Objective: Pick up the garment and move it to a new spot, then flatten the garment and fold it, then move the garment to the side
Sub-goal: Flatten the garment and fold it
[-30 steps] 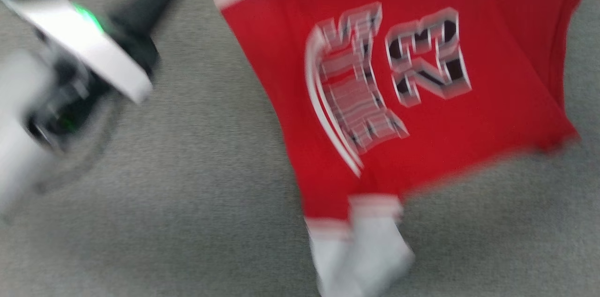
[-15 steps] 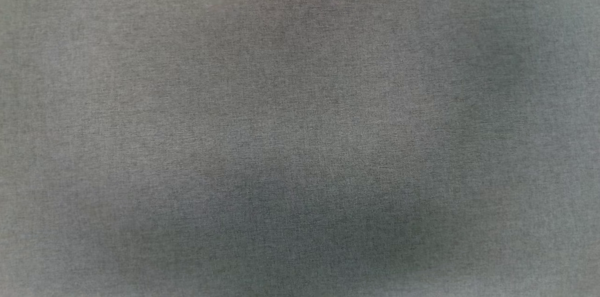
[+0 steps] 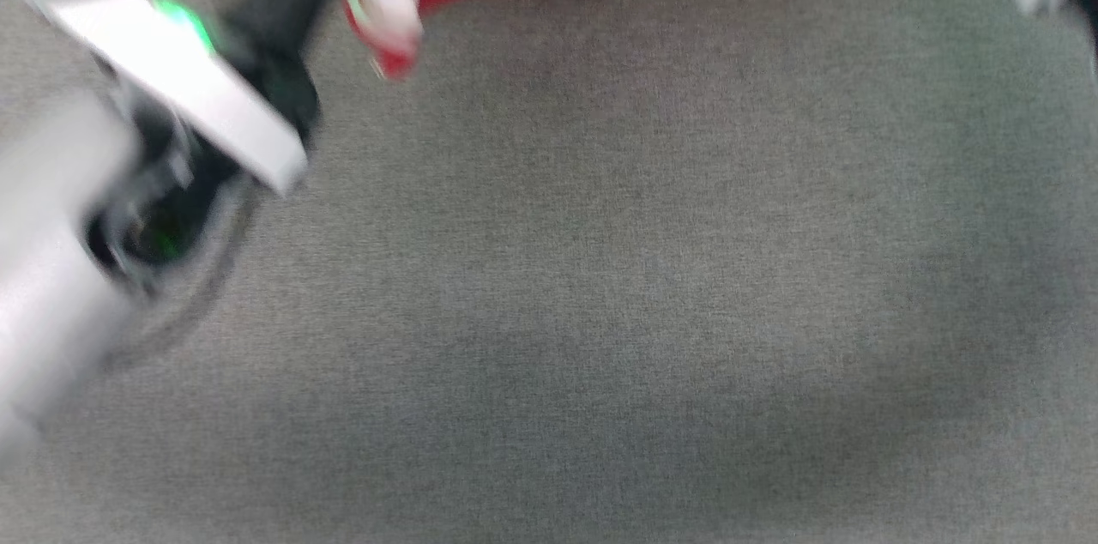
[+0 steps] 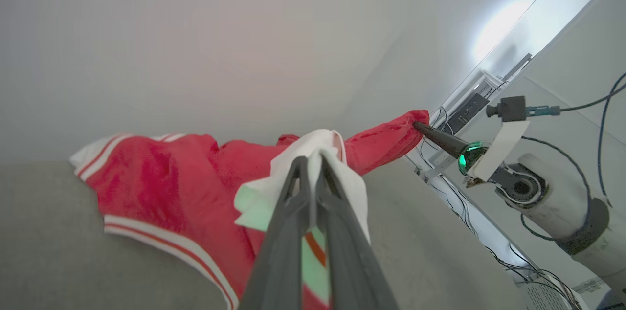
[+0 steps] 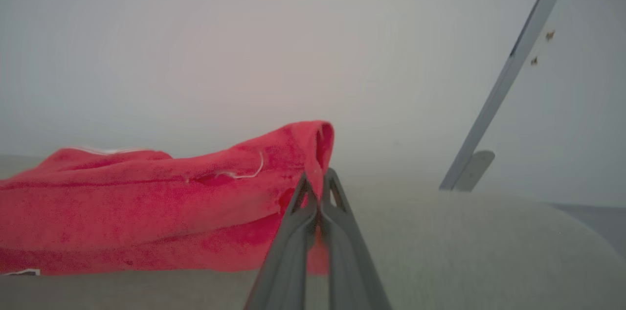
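— Entry, left to right?
— Left pincer (image 4: 310,161) gripped the garment (image 4: 161,178) by its white end; its long axis ran sideways over the grey surface (image 4: 49,251); right pincer (image 5: 318,178) pinched the red end.
— Unclear?
— Lettering was hidden; head view blurred, garment cut off at top.

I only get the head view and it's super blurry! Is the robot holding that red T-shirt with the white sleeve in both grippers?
Observer: Yes. In the left wrist view, the left gripper is shut on the white sleeve of the red soft-fabric T-shirt.
Operator: And the other one?
Observer: The right gripper is shut on a red edge.
Operator: Is it all in the air?
Observer: No, part looks to rest on the grey fabric surface.
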Available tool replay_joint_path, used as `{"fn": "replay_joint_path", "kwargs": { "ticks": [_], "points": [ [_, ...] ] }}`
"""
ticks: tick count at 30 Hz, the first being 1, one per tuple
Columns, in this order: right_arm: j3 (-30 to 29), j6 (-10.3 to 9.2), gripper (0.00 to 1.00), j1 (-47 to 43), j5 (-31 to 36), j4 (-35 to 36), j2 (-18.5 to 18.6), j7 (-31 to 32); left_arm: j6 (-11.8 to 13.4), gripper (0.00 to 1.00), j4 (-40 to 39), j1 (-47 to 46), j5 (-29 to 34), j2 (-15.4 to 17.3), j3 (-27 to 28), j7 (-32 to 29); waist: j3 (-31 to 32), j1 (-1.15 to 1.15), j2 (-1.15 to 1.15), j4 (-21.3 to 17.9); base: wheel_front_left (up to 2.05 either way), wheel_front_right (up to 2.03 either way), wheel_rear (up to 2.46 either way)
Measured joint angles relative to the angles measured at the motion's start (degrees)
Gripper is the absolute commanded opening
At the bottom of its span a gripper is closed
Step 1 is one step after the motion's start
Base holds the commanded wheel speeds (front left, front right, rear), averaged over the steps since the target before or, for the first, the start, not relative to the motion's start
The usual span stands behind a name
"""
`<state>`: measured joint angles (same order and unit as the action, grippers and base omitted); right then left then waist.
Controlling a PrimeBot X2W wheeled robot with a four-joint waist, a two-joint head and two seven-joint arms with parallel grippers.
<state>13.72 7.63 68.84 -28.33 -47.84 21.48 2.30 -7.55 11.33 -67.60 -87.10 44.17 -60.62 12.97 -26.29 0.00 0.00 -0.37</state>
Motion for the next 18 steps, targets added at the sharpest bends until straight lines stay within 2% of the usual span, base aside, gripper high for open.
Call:
{"fn": "replay_joint_path", "kwargs": {
  "ticks": [6, 11, 14, 15, 18],
  "points": [
    [2.45, -0.08, 0.0, -22.15, -11.37, 16.34, 9.44, 7.1, 0.0, 0.0, -6.32, 15.33, 2.91, 2.29, -2.75, 1.77, 3.05, 0.0, 0.0, 0.92, 0.0, 0.0, 0.0],
    [-1.57, -0.08, 0.0, -40.18, -17.4, 30.69, 15.55, 13.88, 0.0, 0.0, -10.2, 28.49, 7.62, 0.81, 5.02, 2.02, 5.34, 0.0, 0.0, 1.72, 0.0, 0.0, 0.0],
    [-6.15, -0.08, 0.0, -50.04, -19.37, 38.56, 17.06, 17.72, 0.0, 0.0, -11.93, 35.82, 11.13, 0.67, 6.36, 2.01, 6.42, 0.0, 0.0, 2.24, 0.0, 0.0, 0.0],
    [-9.14, -0.08, 0.0, -56.15, -19.79, 43.32, 17.0, 20.27, 0.0, 0.0, -13.24, 39.35, 13.25, 0.81, 6.89, 2.01, 6.91, 0.0, 0.0, 2.54, 0.0, 0.0, 0.0],
    [-14.08, -0.11, 0.0, -64.63, -19.59, 49.6, 15.8, 23.82, 0.0, 0.0, -15.29, 43.55, 15.39, 1.21, 7.36, 2.02, 7.41, 0.0, 0.0, 3.07, 0.0, 0.0, 0.0]
  ]
}}
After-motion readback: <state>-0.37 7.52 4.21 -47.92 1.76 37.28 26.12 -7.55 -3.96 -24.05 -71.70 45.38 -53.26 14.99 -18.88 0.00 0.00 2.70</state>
